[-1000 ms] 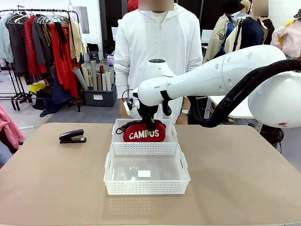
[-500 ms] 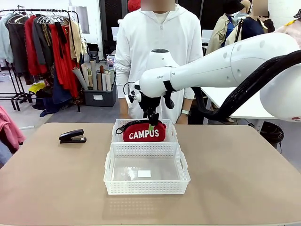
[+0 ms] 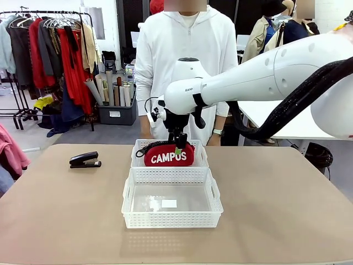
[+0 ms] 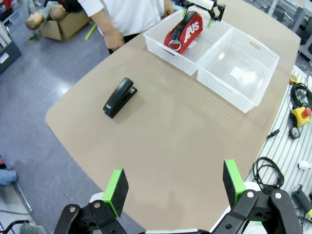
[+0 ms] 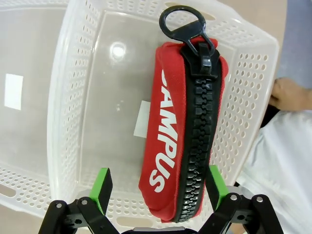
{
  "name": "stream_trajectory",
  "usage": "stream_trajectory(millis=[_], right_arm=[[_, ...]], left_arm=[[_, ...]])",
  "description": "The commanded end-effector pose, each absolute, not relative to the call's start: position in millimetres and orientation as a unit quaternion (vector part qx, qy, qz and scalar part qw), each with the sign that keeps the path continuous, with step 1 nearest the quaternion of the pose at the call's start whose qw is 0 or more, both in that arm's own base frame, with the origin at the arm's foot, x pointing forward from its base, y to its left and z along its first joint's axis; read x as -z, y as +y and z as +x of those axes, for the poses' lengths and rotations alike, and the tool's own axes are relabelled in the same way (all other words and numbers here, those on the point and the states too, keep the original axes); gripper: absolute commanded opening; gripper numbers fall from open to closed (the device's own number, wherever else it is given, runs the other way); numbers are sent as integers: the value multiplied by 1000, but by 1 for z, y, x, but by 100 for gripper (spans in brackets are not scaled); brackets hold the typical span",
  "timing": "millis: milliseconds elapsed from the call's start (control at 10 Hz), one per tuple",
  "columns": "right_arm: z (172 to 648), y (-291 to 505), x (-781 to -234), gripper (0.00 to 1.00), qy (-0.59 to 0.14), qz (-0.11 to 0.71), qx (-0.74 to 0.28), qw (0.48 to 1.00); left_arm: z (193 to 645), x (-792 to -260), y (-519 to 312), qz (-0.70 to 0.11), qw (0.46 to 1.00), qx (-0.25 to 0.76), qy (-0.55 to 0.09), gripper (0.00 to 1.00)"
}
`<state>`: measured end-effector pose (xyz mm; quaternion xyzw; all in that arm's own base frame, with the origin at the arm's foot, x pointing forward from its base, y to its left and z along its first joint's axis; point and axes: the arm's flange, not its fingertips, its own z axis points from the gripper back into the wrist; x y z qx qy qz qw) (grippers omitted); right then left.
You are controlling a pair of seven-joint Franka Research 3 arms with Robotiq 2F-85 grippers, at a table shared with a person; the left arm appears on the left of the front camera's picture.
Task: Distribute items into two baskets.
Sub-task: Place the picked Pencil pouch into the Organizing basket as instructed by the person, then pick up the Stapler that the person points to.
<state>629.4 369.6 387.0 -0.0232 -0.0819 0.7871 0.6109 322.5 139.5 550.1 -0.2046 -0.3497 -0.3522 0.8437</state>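
The red pouch (image 3: pixel 169 155) stands on its long edge, zip upward, in the far basket (image 3: pixel 137 155). Its lower part is hidden behind that basket's front wall. The right end effector (image 5: pixel 158 187) hangs just over it, fingers apart. The stapler (image 3: pixel 84 160) lies on the table (image 3: pixel 276 210), well to the left. The left end effector (image 4: pixel 174 186) is spread wide, high above.

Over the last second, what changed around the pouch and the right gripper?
The right gripper opened, let go of the red pouch and lifted slightly. The pouch stands on edge in the far basket. The stapler and the near basket stayed where they were.
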Motion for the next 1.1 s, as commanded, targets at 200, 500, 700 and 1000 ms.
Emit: stream_trajectory(millis=[200,500,700,1000], right_arm=[[633,370,-390,100,-87,-24,-786,612],[633,370,-390,100,-87,-24,-786,612],[633,370,-390,100,-87,-24,-786,612],[633,370,-390,100,-87,-24,-786,612]], left_arm=[[322,-550,140,-208,839,356,-355,100],[322,-550,140,-208,839,356,-355,100],[322,-550,140,-208,839,356,-355,100],[322,-550,140,-208,839,356,-355,100]])
